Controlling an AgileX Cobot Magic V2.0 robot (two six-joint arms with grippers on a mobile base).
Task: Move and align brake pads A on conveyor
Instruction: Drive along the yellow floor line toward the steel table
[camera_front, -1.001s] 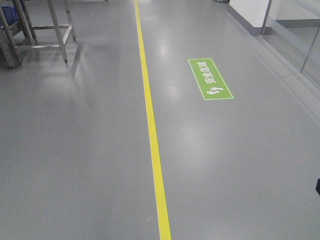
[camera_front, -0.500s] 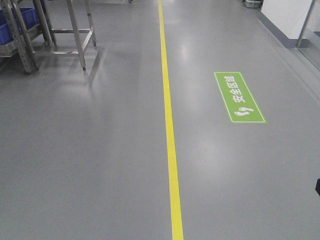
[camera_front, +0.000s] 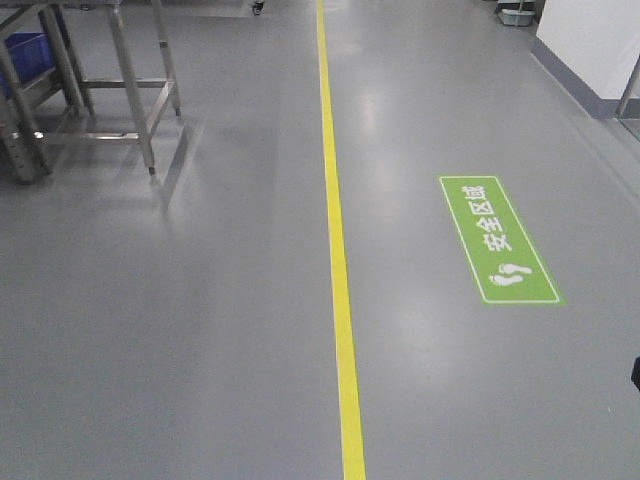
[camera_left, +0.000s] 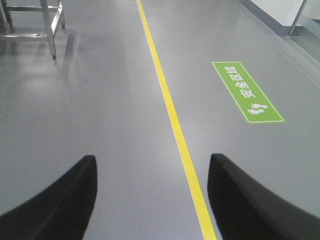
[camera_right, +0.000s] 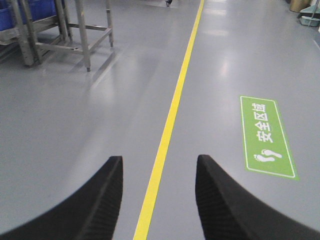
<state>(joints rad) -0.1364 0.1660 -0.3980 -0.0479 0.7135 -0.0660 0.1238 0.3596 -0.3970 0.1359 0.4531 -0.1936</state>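
Grey floor (camera_front: 150, 350); yellow line (camera_left: 180, 140) between fingers (camera_left: 55, 200), both pairs seemingly parted

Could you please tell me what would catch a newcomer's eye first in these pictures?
A bright yellow line runs straight up the grey floor, with a green safety-zone sign bearing white footprints to its right. At the far left stand the legs of a stainless steel frame and a blue crate. The wrist views show the left tool and right tool open and empty.

Brake pads A and conveyor: neither in sight.
Every view shows grey floor (camera_front: 180, 330) with a yellow line (camera_front: 342, 300), a green sign and a steel frame.
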